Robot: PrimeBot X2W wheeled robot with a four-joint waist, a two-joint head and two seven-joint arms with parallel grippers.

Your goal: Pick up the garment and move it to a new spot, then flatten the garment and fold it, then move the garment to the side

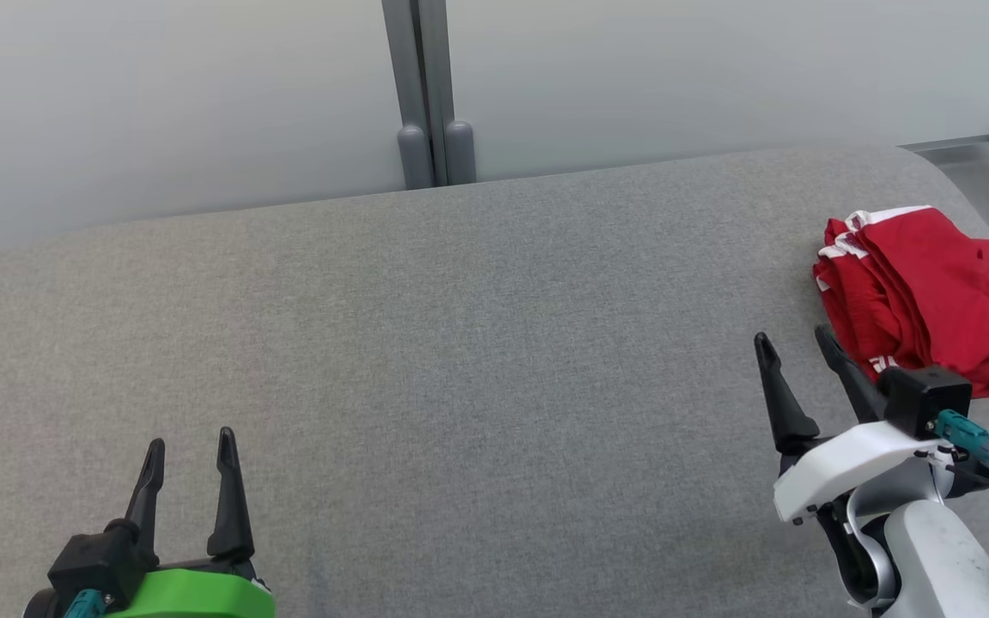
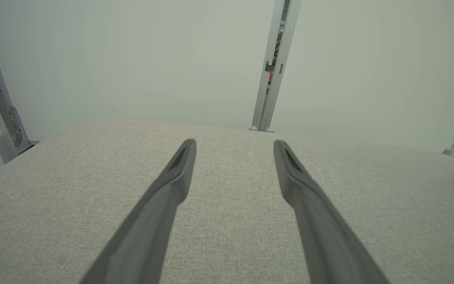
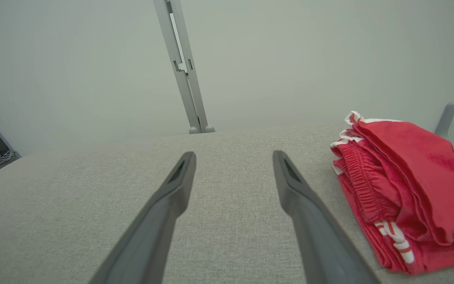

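I see the red shorts (image 1: 932,292) folded and parked at the tabletop's (image 1: 460,343) right end, left gripper (image 1: 191,438) and right gripper (image 1: 795,336) both spread and empty near its front edge, so I reckon we're all but finished.

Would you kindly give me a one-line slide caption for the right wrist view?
Open right gripper above the grey fabric surface, with the folded red garment lying to its right.

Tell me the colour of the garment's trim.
White stripes on the red garment, clearest in the right wrist view.
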